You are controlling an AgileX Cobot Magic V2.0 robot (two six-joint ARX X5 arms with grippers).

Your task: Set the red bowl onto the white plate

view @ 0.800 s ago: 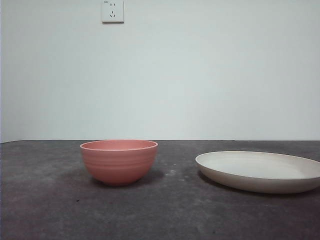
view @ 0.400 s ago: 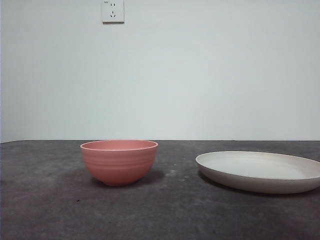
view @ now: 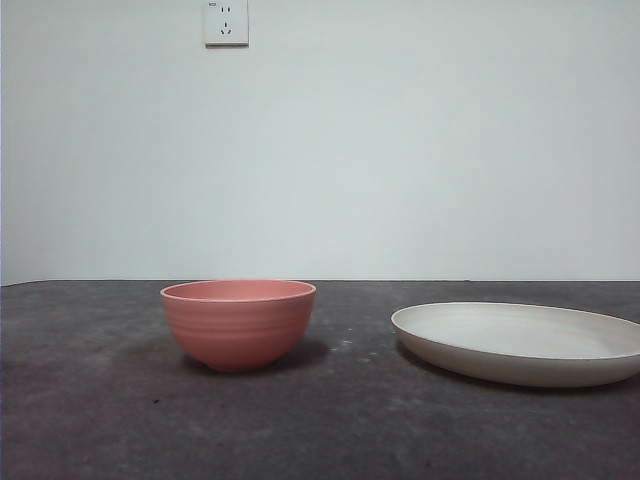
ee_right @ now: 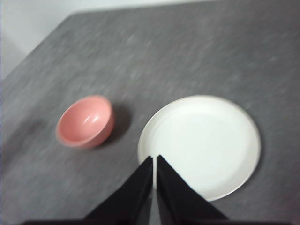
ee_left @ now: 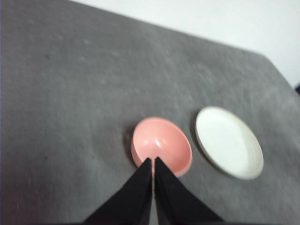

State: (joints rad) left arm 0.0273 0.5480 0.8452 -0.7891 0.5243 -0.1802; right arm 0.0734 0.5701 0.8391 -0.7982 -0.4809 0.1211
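The red bowl [view: 238,323] stands upright and empty on the dark table, left of centre in the front view. The white plate [view: 520,342] lies flat to its right, a gap apart. Neither arm shows in the front view. My left gripper [ee_left: 153,161] hangs high above the table, shut, with the red bowl [ee_left: 161,145] just beyond its tips and the white plate [ee_left: 228,141] beside it. Also high up, my right gripper [ee_right: 154,159] is shut over the near rim of the white plate [ee_right: 201,143], with the red bowl [ee_right: 86,121] off to one side.
The dark grey table [view: 100,420] runs back to a plain white wall with a socket [view: 225,22] high up. The table's far corner [ee_left: 276,65] shows in the left wrist view.
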